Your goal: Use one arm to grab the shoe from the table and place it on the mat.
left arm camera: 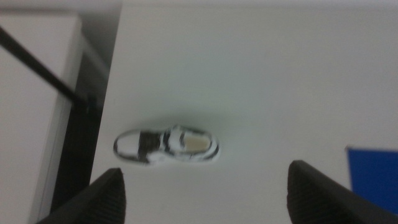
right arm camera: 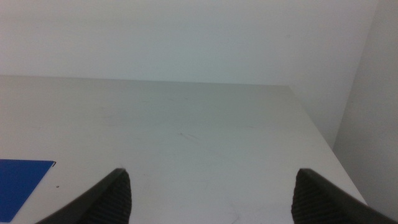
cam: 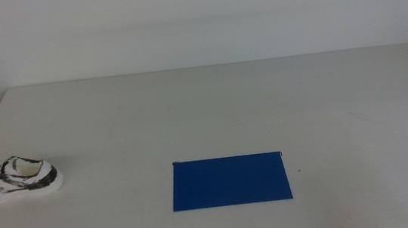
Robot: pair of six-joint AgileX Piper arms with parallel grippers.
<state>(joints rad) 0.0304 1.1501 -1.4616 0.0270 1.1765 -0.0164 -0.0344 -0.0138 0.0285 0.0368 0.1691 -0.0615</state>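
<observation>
The shoe (cam: 15,180), a small white sneaker with black marbled patches, lies on its sole at the table's far left edge. It also shows in the left wrist view (left arm camera: 166,145). The blue mat (cam: 230,179) lies flat near the table's front middle; a corner shows in the left wrist view (left arm camera: 374,177) and another in the right wrist view (right arm camera: 22,183). My left gripper (left arm camera: 205,196) is open and empty, hovering high above the shoe. My right gripper (right arm camera: 211,198) is open and empty, off to the right of the mat. Neither arm shows in the middle view.
The off-white table (cam: 263,100) has a white wall behind it. In the left wrist view the table's left edge drops to a dark gap (left arm camera: 81,143) with a white cabinet (left arm camera: 31,112) beside it. The table's right edge shows in the right wrist view (right arm camera: 323,140).
</observation>
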